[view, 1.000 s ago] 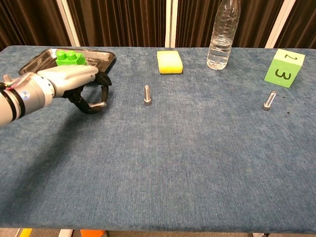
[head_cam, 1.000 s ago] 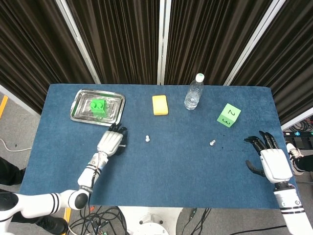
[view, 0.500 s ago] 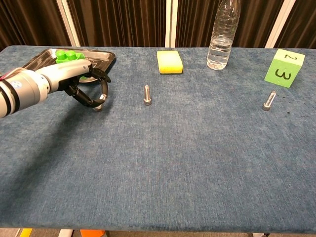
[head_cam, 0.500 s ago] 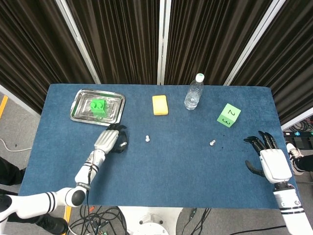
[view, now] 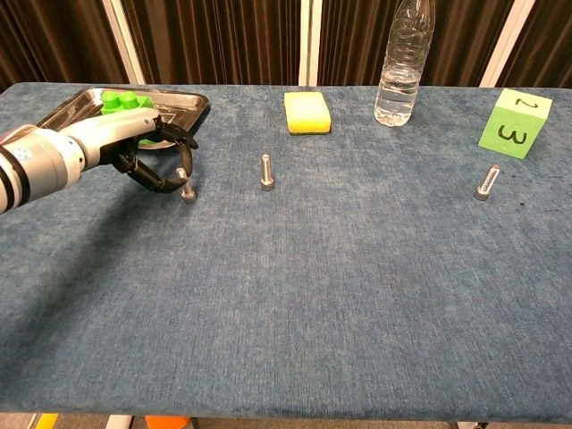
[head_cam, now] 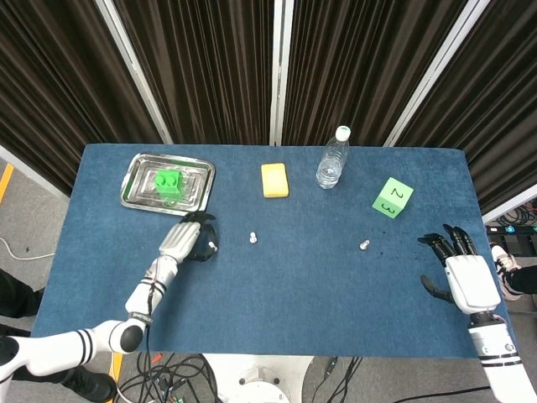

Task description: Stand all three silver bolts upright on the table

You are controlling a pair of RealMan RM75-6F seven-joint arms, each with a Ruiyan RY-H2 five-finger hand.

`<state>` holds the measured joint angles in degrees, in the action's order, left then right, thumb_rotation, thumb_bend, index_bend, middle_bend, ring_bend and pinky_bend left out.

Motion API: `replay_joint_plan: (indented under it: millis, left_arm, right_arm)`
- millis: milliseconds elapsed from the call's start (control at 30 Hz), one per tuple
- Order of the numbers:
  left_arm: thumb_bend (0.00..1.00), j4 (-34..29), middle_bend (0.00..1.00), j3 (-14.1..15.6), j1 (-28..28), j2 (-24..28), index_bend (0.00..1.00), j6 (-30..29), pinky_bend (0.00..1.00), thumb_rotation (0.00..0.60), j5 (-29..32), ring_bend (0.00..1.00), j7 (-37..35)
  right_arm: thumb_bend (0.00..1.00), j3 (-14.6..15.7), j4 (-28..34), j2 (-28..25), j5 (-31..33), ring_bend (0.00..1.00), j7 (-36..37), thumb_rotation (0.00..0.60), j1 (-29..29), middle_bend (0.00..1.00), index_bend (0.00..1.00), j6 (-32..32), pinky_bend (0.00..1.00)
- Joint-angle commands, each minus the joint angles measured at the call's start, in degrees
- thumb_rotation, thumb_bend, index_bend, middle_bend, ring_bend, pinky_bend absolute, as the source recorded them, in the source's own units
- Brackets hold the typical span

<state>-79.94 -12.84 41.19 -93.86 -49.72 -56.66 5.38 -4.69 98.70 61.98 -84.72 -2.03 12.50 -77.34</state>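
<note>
My left hand (view: 125, 147) (head_cam: 185, 240) curls around a silver bolt (view: 186, 186) (head_cam: 213, 246) that stands upright on the blue table (view: 295, 286), head down, and its fingertips (view: 175, 185) pinch the shaft. A second bolt (view: 265, 172) (head_cam: 252, 238) stands upright at the table's middle. The third bolt (view: 487, 181) (head_cam: 364, 245) stands upright on the cloth at the right, below the green numbered block. My right hand (head_cam: 464, 273) hovers at the table's right edge with fingers spread and nothing in it. The chest view does not show it.
A metal tray (view: 183, 100) (head_cam: 138, 172) holding a green brick (view: 121, 100) sits just behind my left hand. A yellow sponge (view: 307, 112), a water bottle (view: 401, 63) and a green numbered block (view: 516, 123) line the back of the table.
My left hand turned the bolt from lying across its fingers to upright and set it down on the table. The other two bolts and my right hand have stayed put.
</note>
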Motion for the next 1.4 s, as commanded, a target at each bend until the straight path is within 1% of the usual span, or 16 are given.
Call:
replay_joint_plan:
  millis: [33,267,433,500,533,633,700,833,867,933,1000,1067,1200,1267,1400]
  left_arm:
    - [0.38,-0.32,0.15,0.40,0.05,0.01,0.50,-0.46,0.00,0.600,-1.01,0.01,0.28]
    - [0.38,-0.39,0.15,0.73,0.45,-0.28,0.42,-1.03,0.00,0.600,-1.54,0.01,1.61]
    - [0.38,-0.63,0.15,0.89,0.40,-0.08,0.41,-1.05,0.00,0.600,-1.41,0.01,1.80]
    - [0.37,-1.48,0.15,0.76,0.14,0.73,0.38,-1.87,0.00,0.600,-2.07,0.01,1.76]
    - [0.35,-2.07,0.15,0.58,-0.14,1.35,0.35,-2.67,0.00,0.600,-2.52,0.01,1.69]
    - [0.32,-4.99,0.15,0.08,-2.06,5.33,0.31,-6.48,0.00,0.600,-3.86,0.01,1.86]
    - [0.32,-7.55,0.15,0.21,-4.24,9.71,0.31,-9.78,0.00,0.600,-4.29,0.01,3.08]
    - [0.29,-10.96,0.15,0.87,-10.34,17.10,0.31,-18.71,0.00,0.600,-6.22,0.01,3.08]
    - [0.29,-11.32,0.15,1.41,-12.38,18.91,0.31,-21.58,0.00,0.600,-7.30,0.01,2.80]
    - [0.28,-11.54,0.15,2.49,-15.47,21.38,0.31,-25.39,0.00,0.600,-8.84,0.01,2.09]
    - [0.27,-11.35,0.15,4.33,-18.86,24.01,0.31,-28.83,0.00,0.600,-11.53,0.01,0.03]
    - [0.26,-11.63,0.15,6.47,-22.43,26.88,0.31,-31.79,0.00,0.600,-13.41,0.01,-1.38]
    - [0.23,-12.06,0.15,9.24,-28.61,29.48,0.31,-38.79,0.00,0.600,-16.47,0.01,-2.57]
    - [0.23,-12.49,0.15,10.29,-31.36,29.73,0.31,-41.79,0.00,0.600,-17.76,0.01,-3.66]
    - [0.22,-12.95,0.15,12.11,-35.40,29.20,0.31,-45.79,0.00,0.600,-20.03,0.01,-4.52]
  right_arm:
    - [0.20,0.00,-0.03,0.05,-0.03,0.00,0.00,0.600,0.03,0.20,0.22,0.03,0.00]
    - [0.20,0.00,-0.05,-0.02,0.08,0.00,0.11,0.600,-0.10,0.20,0.22,-0.13,0.00]
    - [0.20,0.02,-0.14,-0.04,0.11,0.00,0.33,0.600,-0.14,0.20,0.22,-0.11,0.00]
    - [0.20,-0.02,-0.12,-0.14,0.06,0.00,0.42,0.600,-0.10,0.20,0.22,-0.10,0.00]
    - [0.20,-0.05,-0.10,-0.23,0.04,0.00,0.50,0.600,-0.08,0.20,0.22,-0.10,0.00]
    - [0.20,-0.16,-0.17,-0.93,-0.07,0.00,1.19,0.600,0.02,0.20,0.22,0.03,0.00]
    - [0.20,-0.09,-0.49,-1.94,-0.56,0.00,2.98,0.600,0.21,0.20,0.23,0.45,0.00]
    - [0.20,0.49,-1.76,-4.19,-2.74,0.00,7.73,0.600,0.42,0.18,0.20,0.74,0.00]
    - [0.21,0.68,-2.42,-4.59,-3.38,0.00,9.08,0.600,0.31,0.18,0.19,0.43,0.00]
    - [0.21,0.92,-3.47,-4.88,-4.26,0.00,10.97,0.600,0.02,0.18,0.17,-0.33,0.03]
    - [0.22,1.27,-4.76,-4.91,-5.24,0.00,12.89,0.600,-0.47,0.18,0.15,-1.45,0.05]
    - [0.22,1.69,-6.01,-4.48,-6.06,0.00,14.15,0.600,-1.38,0.18,0.14,-3.15,0.05]
    - [0.22,2.71,-7.54,-3.84,-7.15,0.00,14.88,0.600,-3.38,0.18,0.13,-6.12,0.05]
    - [0.22,3.07,-7.89,-3.69,-7.13,0.00,15.13,0.600,-4.24,0.17,0.13,-7.07,0.05]
    - [0.22,3.79,-8.32,-3.73,-7.02,0.00,16.41,0.600,-5.36,0.15,0.13,-7.75,0.03]
